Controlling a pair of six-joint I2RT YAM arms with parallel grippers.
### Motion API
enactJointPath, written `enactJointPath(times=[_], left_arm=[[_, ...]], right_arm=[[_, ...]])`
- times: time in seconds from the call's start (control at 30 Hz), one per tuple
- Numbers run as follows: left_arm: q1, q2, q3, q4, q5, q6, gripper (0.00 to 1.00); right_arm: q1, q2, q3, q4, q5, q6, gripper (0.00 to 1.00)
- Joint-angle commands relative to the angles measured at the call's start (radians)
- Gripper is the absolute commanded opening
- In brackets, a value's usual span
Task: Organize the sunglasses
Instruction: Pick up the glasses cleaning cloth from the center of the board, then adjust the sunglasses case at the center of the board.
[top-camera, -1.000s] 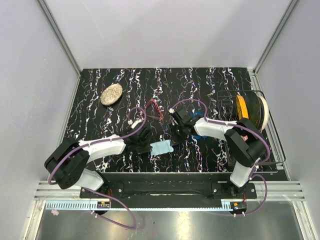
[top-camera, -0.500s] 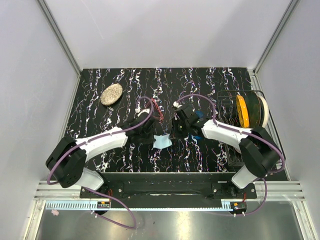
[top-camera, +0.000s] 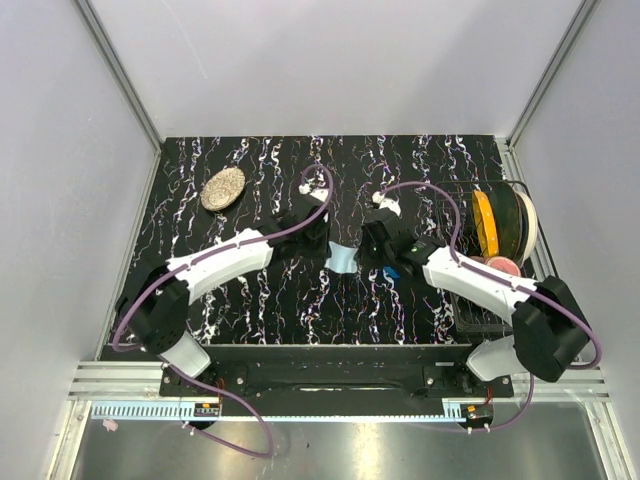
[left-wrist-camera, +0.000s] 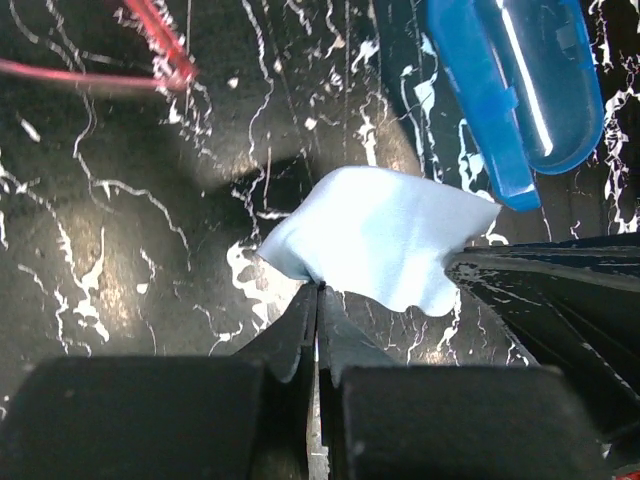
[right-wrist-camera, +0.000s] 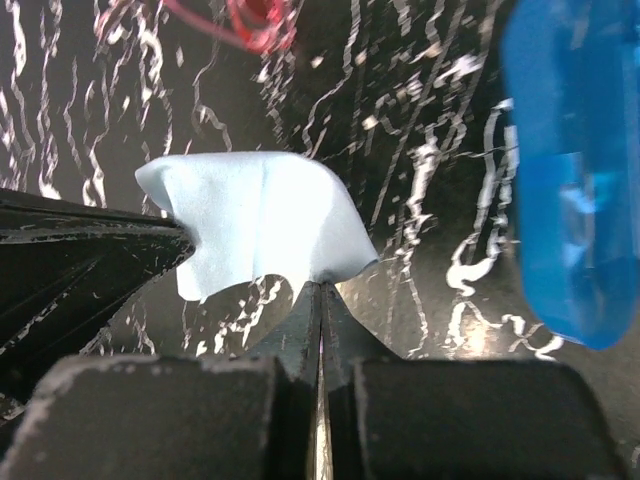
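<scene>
We see light blue cloth, bunched | blue case just beside it | speckled oval thing far left | wire rack with orange disc at right

The sunglasses show only in part, as thin red wire lying on the black, white-veined desk. In the left wrist view they sit in the upper left corner: a slim red bar runs in from the left edge and meets a thicker, glossy red piece slanting down from the top edge. In the right wrist view the sunglasses are a blurred red loop at the top edge, left of centre. The lenses cannot be made out.
</scene>
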Motion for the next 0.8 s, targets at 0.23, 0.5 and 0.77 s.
enactJointPath(times=[0.23, 0.5, 0.77], left_arm=[[-0.003, 0.184, 0.335, 0.066, 0.101, 0.168, 0.00], [-0.003, 0.332, 0.504, 0.100, 0.203, 0.216, 0.00], [-0.004, 0.439, 0.582, 0.186, 0.319, 0.219, 0.00]], right_arm=[[-0.019, -0.086, 0.017, -0.136, 0.377, 0.115, 0.00], [-0.043, -0.135, 0.000, -0.185, 0.494, 0.176, 0.00], [-0.066, -0.127, 0.014, -0.209, 0.550, 0.204, 0.00]])
